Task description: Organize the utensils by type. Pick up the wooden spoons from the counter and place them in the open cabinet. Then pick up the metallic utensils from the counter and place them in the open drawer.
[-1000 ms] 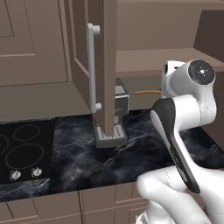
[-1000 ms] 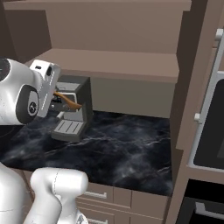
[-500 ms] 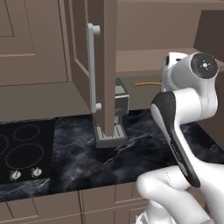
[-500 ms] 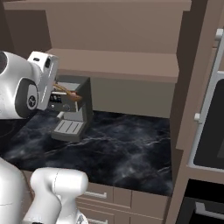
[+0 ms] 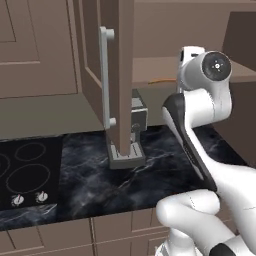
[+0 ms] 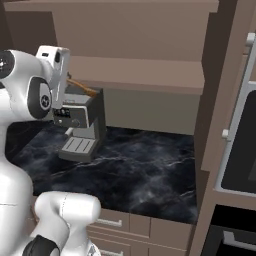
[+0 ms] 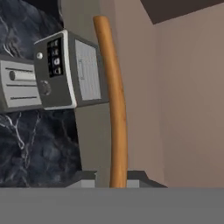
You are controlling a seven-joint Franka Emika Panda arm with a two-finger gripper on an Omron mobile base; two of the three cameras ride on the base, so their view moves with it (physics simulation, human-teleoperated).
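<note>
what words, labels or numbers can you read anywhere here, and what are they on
No readable text anywhere.
Coffee machine: its dark control panel carries small pale marks, too blurred to read.
Stove knobs: no legible markings.
Wooden spoon in the gripper, cabinet door and counter: plain, no labels.

Black marble-veined counter carries a grey coffee machine; a stovetop sits at its left end.

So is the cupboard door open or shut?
Open. In the left base view the cabinet door swings out edge-on over the counter, bar handle facing left, and the bare shelf shows in the right base view.
</note>
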